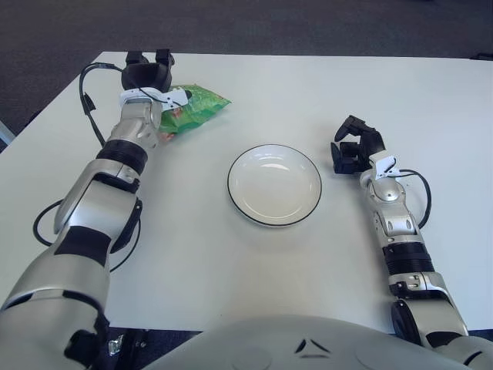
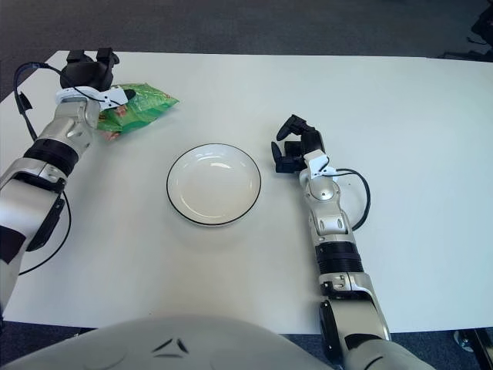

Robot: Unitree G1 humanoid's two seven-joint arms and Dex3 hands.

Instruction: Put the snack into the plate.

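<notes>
Where the white table meets the robot's far left, the left hand sits at the far-left end of a green snack bag, its dark fingers pointing away toward the table's far edge. The wrist and a white clip on it overlap the bag's left end, but whether the fingers are closed on the bag or merely lie beside it cannot be told, since the hand's own body hides the contact. The bag lies flat on the table, its crinkled right end pointing toward the middle, and it is well apart from the plate. The plate, white with a thin dark rim, stands near the centre of the table and holds nothing. The right hand shows just right of the plate, near but not touching its rim; its black fingers are curled in loosely and hold nothing. A black cable loops beside the left forearm, and another curls by the right wrist.
</notes>
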